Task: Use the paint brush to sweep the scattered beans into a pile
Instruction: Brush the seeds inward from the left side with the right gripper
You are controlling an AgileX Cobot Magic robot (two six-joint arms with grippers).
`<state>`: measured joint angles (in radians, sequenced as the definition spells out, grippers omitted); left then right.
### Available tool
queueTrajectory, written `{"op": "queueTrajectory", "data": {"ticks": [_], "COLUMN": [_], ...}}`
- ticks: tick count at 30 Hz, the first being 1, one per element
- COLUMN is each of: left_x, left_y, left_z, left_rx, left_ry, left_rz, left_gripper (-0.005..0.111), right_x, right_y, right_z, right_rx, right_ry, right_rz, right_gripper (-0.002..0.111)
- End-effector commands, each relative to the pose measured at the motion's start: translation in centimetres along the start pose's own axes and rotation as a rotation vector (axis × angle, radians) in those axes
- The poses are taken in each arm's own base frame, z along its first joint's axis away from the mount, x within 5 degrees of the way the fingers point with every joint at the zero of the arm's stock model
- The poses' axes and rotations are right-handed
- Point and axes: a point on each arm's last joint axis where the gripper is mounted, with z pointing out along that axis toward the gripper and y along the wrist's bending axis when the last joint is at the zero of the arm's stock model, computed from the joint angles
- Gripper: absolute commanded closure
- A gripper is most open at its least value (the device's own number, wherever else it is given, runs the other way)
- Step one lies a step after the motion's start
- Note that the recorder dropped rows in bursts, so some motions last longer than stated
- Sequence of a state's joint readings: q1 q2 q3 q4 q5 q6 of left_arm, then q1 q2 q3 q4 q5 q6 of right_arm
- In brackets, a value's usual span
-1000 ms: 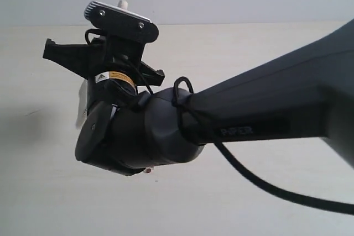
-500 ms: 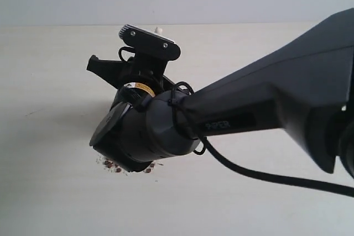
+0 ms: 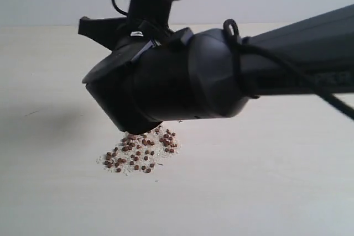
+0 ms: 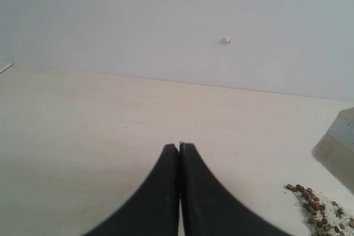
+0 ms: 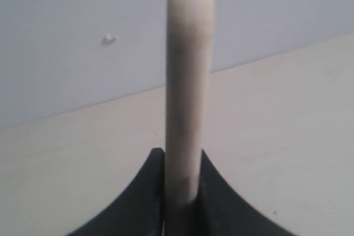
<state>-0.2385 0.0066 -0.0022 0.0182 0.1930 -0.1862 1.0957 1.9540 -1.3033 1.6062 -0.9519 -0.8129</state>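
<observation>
Gripping the paint brush (image 5: 188,70) by its pale wooden handle, the right gripper (image 5: 182,158) stands narrow and clamped on the wood above the beans (image 3: 141,153), which lie in 1 loose patch on the desk (image 3: 276,192), well short of its far edge. The bristles are hidden behind the right arm (image 3: 210,81). The left gripper (image 4: 180,148) is pressed shut on nothing, well away from the patch. Tidying well likely calls for light, short strokes from the patch's rim inward, bristles flat on the desk, so no bean flicks away. Count: 1 brush, 2 grippers, dozens of beans, too many to number.
</observation>
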Motion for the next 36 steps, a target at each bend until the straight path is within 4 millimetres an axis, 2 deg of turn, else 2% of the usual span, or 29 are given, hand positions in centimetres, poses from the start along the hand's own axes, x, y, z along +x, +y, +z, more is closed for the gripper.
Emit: {"op": "queueTrajectory", "data": {"ticks": [1, 4, 7, 11, 13, 15, 20, 29, 36], "left_x": [0.0, 0.0, 0.0, 0.0, 0.0, 0.0, 0.0, 0.0, 0.0], "left_y": [0.0, 0.0, 0.0, 0.0, 0.0, 0.0, 0.0, 0.0, 0.0], "left_z": [0.0, 0.0, 0.0, 0.0, 0.0, 0.0, 0.0, 0.0, 0.0], "left_rx": [0.006, 0.006, 0.006, 0.006, 0.006, 0.006, 0.006, 0.006, 0.006], "left_ry": [-0.003, -0.003, -0.003, -0.003, -0.003, -0.003, -0.003, -0.003, -0.003], "left_rz": [-0.006, -0.006, -0.006, -0.006, -0.006, -0.006, -0.006, -0.006, -0.006], "left_gripper": [0.107, 0.107, 0.107, 0.107, 0.107, 0.107, 0.107, 0.107, 0.107], "right_x": [0.1, 1.9, 3.5, 5.2, 6.0, 6.5, 7.3, 8.2, 8.3], "right_y": [3.5, 4.5, 3.8, 2.0, 1.2, 0.3, -2.1, -3.1, -4.0], "right_z": [-3.0, -4.1, -4.4, -4.4, -4.5, -4.3, -2.7, -2.0, -0.9], "right_rx": [-0.371, -0.589, -0.688, -0.844, -0.973, -1.016, -0.892, -0.802, -0.710], "right_ry": [0.041, 0.107, 0.096, 0.075, 0.067, 0.071, 0.085, 0.184, 0.182], "right_rz": [-0.356, -0.433, -0.443, -0.360, -0.258, -0.173, -0.140, -0.149, -0.183], "right_gripper": [0.108, 0.108, 0.108, 0.108, 0.108, 0.108, 0.108, 0.108, 0.108]}}
